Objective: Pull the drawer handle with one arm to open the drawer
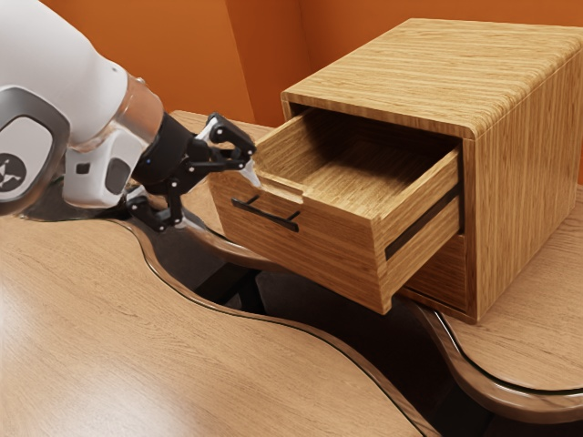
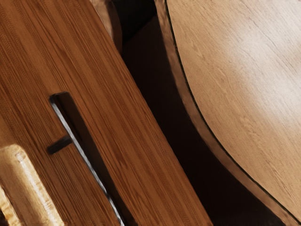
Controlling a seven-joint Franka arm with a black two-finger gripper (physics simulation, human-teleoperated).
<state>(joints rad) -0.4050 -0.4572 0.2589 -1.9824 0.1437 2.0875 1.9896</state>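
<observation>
Though my gripper sits at the near corner of the drawer, its jaws stand spread and pinch nothing. The upper tip lies by the top edge of the drawer front, above the black bar handle and not around it.

The drawer stands well out of the wooden cabinet, its inside bare, so I judge the pull to be at or near its end. If more travel is wanted, I would lower the jaws over the bar, close on it, and draw straight back along the slides.

The curved table and the dark gap beside it lie just under my wrist, leaving open room to back away.
</observation>
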